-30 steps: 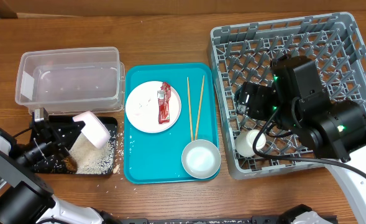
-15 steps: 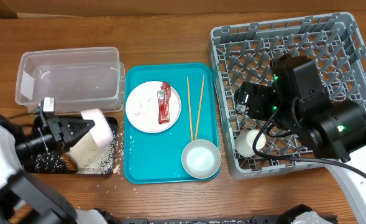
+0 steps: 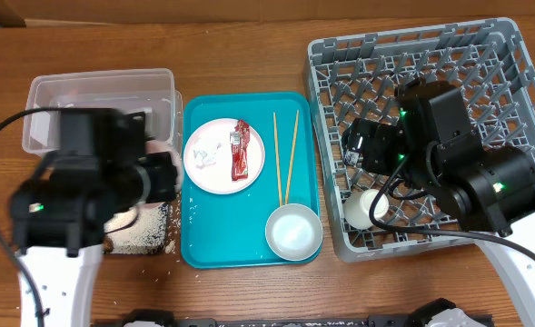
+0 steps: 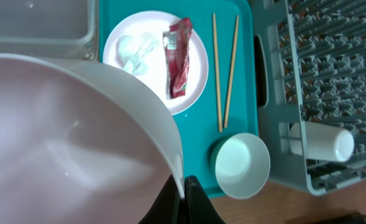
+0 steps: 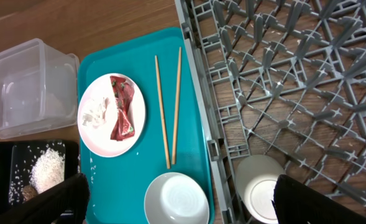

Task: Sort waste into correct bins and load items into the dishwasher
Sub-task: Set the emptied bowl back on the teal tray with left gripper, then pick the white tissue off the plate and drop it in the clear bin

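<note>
My left gripper (image 4: pixel 184 196) is shut on the rim of the small white bowl (image 4: pixel 77 143), which fills the left wrist view and looks empty. From overhead the left arm covers most of the black tray (image 3: pixel 156 240), where rice (image 3: pixel 147 221) lies. The white plate (image 3: pixel 223 155) holds the red sauce packet (image 3: pixel 240 150) and the tissue (image 3: pixel 203 156). Two chopsticks (image 3: pixel 285 159) and another white bowl (image 3: pixel 293 232) lie on the teal tray. The white cup (image 3: pixel 367 207) lies in the grey dish rack (image 3: pixel 521 91). My right gripper (image 5: pixel 181 183) is open and empty above the rack's left edge.
The clear tub (image 3: pixel 104 113) stands behind the black tray and looks empty. The teal tray (image 3: pixel 249 254) sits between the bins and the rack. A few rice grains lie scattered on the wood beside the black tray.
My left arm has lifted and swung over the black tray with the white bowl, now hiding most of it from overhead. The right arm has not moved.
</note>
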Action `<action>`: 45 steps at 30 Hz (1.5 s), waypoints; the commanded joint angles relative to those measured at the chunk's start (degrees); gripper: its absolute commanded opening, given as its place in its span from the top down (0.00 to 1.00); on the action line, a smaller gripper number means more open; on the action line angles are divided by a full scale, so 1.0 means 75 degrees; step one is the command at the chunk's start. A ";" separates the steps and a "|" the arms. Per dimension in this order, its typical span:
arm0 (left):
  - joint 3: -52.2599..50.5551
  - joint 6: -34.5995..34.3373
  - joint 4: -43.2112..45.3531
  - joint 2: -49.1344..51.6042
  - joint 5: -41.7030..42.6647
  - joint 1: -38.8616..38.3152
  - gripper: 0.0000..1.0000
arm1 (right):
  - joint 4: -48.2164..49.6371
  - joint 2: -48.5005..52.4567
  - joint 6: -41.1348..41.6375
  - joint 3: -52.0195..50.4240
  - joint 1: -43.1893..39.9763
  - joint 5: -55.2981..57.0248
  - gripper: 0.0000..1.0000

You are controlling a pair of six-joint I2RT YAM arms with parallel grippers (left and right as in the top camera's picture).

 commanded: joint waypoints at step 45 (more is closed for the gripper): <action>-0.0516 -0.1769 0.3124 0.5371 -0.2573 -0.1075 0.32 | -0.0221 -0.0035 -0.0192 0.0108 -0.0017 0.0064 0.00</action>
